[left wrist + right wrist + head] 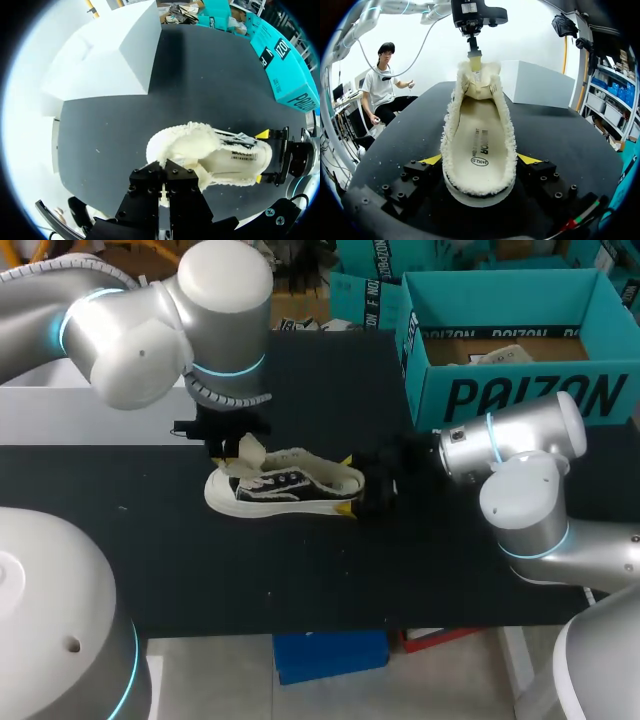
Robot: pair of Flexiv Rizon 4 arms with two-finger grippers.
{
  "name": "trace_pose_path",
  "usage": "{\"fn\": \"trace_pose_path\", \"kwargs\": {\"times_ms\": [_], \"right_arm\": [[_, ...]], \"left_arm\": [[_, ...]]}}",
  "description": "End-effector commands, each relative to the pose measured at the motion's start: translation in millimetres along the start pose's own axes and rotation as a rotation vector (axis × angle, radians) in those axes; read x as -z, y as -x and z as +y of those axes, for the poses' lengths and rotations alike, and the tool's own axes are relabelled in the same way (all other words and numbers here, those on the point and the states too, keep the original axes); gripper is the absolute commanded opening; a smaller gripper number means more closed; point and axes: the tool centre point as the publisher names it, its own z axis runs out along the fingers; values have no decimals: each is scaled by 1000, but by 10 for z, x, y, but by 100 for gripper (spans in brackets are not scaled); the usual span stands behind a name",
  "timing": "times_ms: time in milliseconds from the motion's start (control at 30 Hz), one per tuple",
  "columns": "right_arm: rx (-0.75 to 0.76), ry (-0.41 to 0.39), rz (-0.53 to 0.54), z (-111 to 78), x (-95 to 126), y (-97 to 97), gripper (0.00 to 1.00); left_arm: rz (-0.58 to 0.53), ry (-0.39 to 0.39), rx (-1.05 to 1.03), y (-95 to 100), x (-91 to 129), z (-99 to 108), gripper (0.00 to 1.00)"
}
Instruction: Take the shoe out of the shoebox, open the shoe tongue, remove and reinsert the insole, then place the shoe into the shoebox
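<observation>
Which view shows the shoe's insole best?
Right wrist view: it looks straight into the shoe, baring the insole. The head view shows only the shoe's side; the left wrist view, a part behind the fleecy tongue.

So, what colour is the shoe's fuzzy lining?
Cream; the shoe shows it best in the right wrist view.

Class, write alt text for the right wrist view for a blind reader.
A fleece-lined shoe sits on the black table, its heel gripped by the right claw. At the far end, the left claw pinches the tongue, baring the insole.
</observation>
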Motion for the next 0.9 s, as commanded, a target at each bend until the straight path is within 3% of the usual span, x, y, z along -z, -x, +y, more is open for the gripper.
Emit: {"fn": "trace_pose_path", "kwargs": {"times_ms": [33,333,367,400,500,533,567,633,900], "right_arm": [[-3,-2,-1,-34,-7,-2,0],[-3,-2,-1,-34,-7,-2,0],[-3,-2,-1,-34,-7,-2,0],[-3,-2,-1,-34,-7,-2,0],[-3,-2,-1,-34,-7,-2,0],[-3,-2,-1,-34,-7,-2,0],[-3,-2,-1,-34,-7,-2,0],[-3,-2,-1,-34,-7,-2,0],[-3,-2,-1,-34,-7,-2,0]], "left_arm": [[86,9,6,114,-136,12,0],[90,40,30,174,-315,18,0],[91,41,30,173,-322,17,8],[92,43,30,170,-328,15,23],[95,46,27,159,-331,10,42],[98,47,23,156,-331,8,58],[101,47,19,150,-327,5,87],[103,45,16,144,-311,-3,100],[148,24,-20,106,-134,-52,100]]}}
